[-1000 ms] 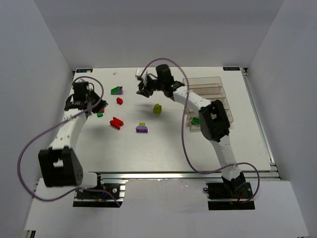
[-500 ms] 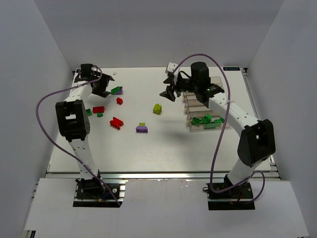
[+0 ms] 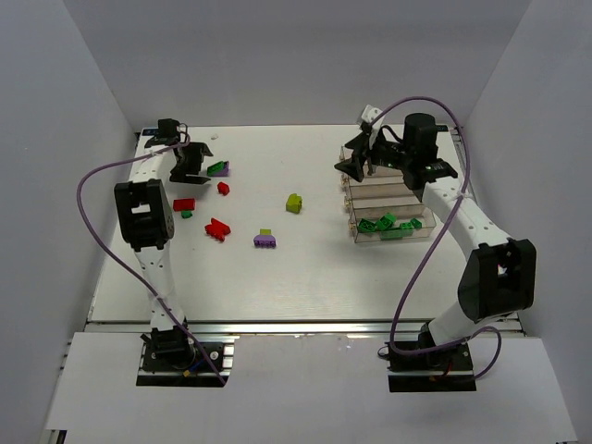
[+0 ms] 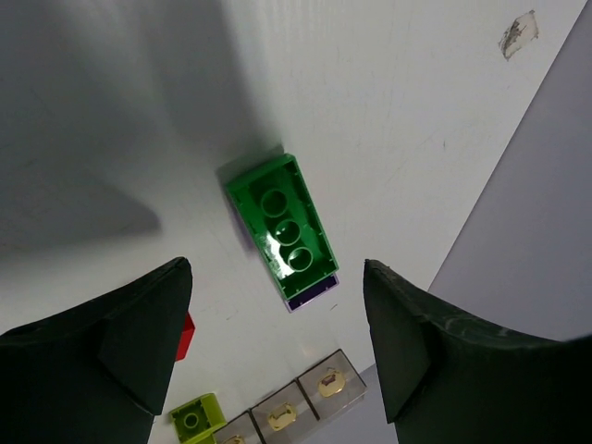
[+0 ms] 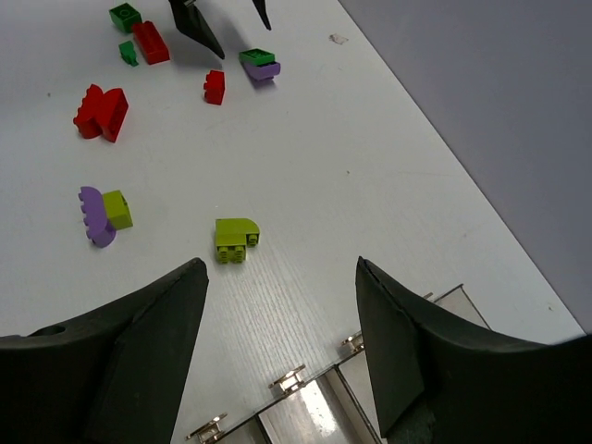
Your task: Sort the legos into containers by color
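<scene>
— At the far left corner of the table [image 3: 277, 287], how does the left gripper [image 3: 191, 163] stand?

— Its jaws are spread wide and hold nothing. The wrist view looks straight down on a green brick [image 4: 282, 228] stacked on a purple brick [image 4: 313, 294]. The pair lies on the table between the two fingers, and neither finger is on it.

— And the right gripper [image 3: 356, 162]?

— Also parted and empty. It is raised beside the far end of the containers [image 3: 384, 196], which run in a row from far to near, close to the table's right edge.

— Where are the legos?

— Several green legos [image 3: 388, 225] lie in the bin nearest the front edge. The others are loose on the left half of the table. A small red brick [image 5: 214, 86] sits just beside the green-and-purple pair. A long red brick [image 5: 150, 42] and two tiny green bits [image 5: 125, 16] are nearer the left edge. A red cluster [image 5: 102, 113] lies further toward the front. A purple piece [image 5: 92, 217] with a yellow-green block on it lies toward the middle. A yellow-green brick [image 5: 236, 239] lies alone, closest to the bins.
</scene>
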You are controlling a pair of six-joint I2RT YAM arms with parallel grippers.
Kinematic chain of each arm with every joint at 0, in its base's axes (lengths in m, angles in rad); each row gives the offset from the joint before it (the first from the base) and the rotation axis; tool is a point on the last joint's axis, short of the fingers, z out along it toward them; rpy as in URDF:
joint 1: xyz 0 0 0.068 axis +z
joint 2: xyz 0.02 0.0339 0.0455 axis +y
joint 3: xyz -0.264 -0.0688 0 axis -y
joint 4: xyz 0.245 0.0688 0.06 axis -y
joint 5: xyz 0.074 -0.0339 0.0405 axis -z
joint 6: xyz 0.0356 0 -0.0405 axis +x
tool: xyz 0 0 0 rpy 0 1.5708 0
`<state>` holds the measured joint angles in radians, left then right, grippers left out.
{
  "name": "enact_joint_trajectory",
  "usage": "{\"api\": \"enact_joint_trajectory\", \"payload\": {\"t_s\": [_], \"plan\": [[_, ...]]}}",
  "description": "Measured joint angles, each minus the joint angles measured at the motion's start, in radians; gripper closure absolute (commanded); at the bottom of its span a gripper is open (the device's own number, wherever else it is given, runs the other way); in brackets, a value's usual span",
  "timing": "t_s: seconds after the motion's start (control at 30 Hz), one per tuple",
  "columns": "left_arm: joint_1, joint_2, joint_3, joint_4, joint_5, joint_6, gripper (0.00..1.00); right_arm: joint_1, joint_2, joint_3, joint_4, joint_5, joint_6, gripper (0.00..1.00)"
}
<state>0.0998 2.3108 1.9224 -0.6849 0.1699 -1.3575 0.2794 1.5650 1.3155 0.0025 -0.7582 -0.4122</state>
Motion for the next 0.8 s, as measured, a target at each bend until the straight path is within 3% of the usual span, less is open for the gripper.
{"api": "enact_joint_trajectory", "payload": {"t_s": [0.33,0.7,0.8], "plan": [[-0.007,0.122,0.135,-0.054,0.018,-0.045,0.15,-0.053,-0.052,-0.082,0.095,-0.063,0.061,0.30],[-0.011,0.165,0.186,-0.066,0.036,-0.061,0.45,-0.079,-0.115,-0.147,0.167,-0.082,0.104,0.31],[-0.011,0.167,0.184,-0.062,0.051,-0.056,0.48,-0.082,-0.117,-0.152,0.181,-0.083,0.118,0.31]]}}
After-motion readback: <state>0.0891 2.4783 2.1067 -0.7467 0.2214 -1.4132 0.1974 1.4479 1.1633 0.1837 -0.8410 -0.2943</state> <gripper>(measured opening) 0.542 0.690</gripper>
